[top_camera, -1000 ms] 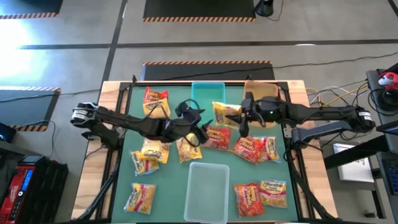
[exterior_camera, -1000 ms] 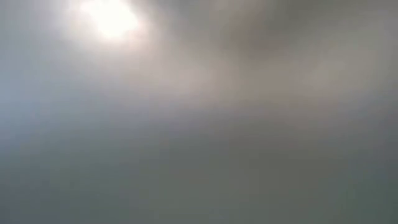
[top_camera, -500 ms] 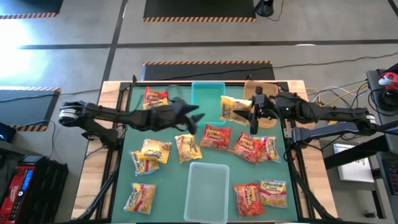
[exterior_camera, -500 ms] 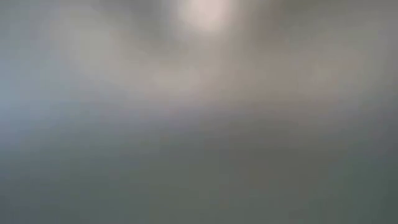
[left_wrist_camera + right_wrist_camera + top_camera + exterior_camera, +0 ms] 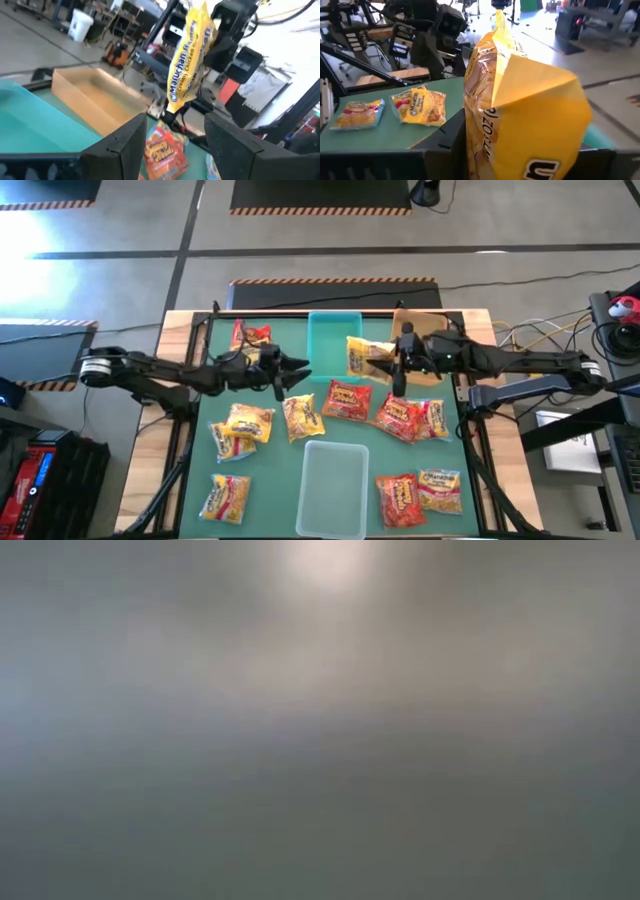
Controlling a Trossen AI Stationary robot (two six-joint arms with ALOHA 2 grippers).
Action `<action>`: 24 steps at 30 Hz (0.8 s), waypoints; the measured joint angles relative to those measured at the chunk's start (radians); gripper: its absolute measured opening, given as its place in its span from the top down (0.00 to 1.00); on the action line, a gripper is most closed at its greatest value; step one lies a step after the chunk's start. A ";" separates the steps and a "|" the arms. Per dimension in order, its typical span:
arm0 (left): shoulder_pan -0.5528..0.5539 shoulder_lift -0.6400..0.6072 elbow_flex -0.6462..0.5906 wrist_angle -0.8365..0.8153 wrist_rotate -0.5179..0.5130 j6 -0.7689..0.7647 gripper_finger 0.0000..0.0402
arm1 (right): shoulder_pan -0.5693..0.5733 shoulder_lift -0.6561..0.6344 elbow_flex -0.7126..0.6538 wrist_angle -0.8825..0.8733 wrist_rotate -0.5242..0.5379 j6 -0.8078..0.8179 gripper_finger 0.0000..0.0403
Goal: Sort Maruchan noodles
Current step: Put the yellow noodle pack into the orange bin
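Low view wholly blurred, glare overhead

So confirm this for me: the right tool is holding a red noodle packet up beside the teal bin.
Wrong on the colour. The right tool holds a yellow noodle packet, not a red one, raised beside the teal bin. The right wrist view shows its yellow wrapper up close.

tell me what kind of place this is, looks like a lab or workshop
Probably a robotics lab or workshop. Hazard-striped floor mats mark off the concrete floor around the green table, cables trail beside it, and the left wrist view shows equipment racks beyond.
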 joint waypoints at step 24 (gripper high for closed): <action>0.097 0.128 0.227 -0.117 0.241 0.249 0.39 | 0.002 0.060 -0.001 0.120 -0.083 0.020 0.67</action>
